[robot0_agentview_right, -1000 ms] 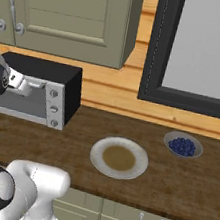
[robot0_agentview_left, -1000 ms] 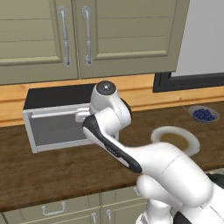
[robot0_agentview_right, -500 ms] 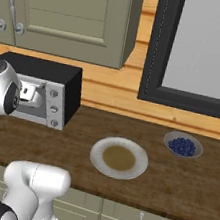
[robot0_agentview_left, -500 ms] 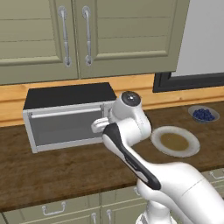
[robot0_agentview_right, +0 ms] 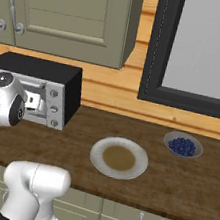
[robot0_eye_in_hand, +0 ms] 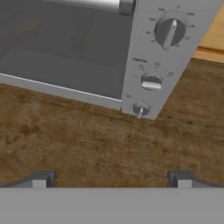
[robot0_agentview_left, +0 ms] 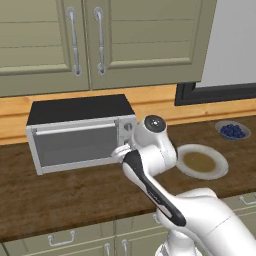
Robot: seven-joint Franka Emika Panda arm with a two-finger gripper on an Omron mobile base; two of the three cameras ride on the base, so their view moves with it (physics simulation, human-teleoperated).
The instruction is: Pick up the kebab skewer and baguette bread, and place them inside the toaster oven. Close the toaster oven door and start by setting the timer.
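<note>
The oven (robot0_agentview_left: 80, 132) sits on the brown counter (robot0_agentview_left: 65, 195) against the wall, under the green cabinets (robot0_agentview_left: 100, 40). Its door (robot0_agentview_left: 75, 145) is shut, with the long bar handle (robot0_agentview_left: 75, 129) across the top. From the hand camera, three knobs (robot0_eye_in_hand: 169, 31) run down the silver strip at the door's right side: a big one, a middle one and a small one.

The claw (robot0_eye_in_hand: 111, 178) hangs just in front of the oven's knob side, above the bare wood. Its two tips (robot0_eye_in_hand: 39, 179) are spread wide apart and hold nothing. In the left base view the arm's hand (robot0_agentview_left: 122, 152) is close to the oven's lower right corner.

A round cream plate (robot0_agentview_right: 119, 157) lies on the counter to the right of the oven. A small bowl of blue berries (robot0_agentview_right: 183, 144) sits further right, near the dark window frame (robot0_agentview_right: 157, 49).

I cannot see the skewer or the bread; the grey glass hides what is inside.
</note>
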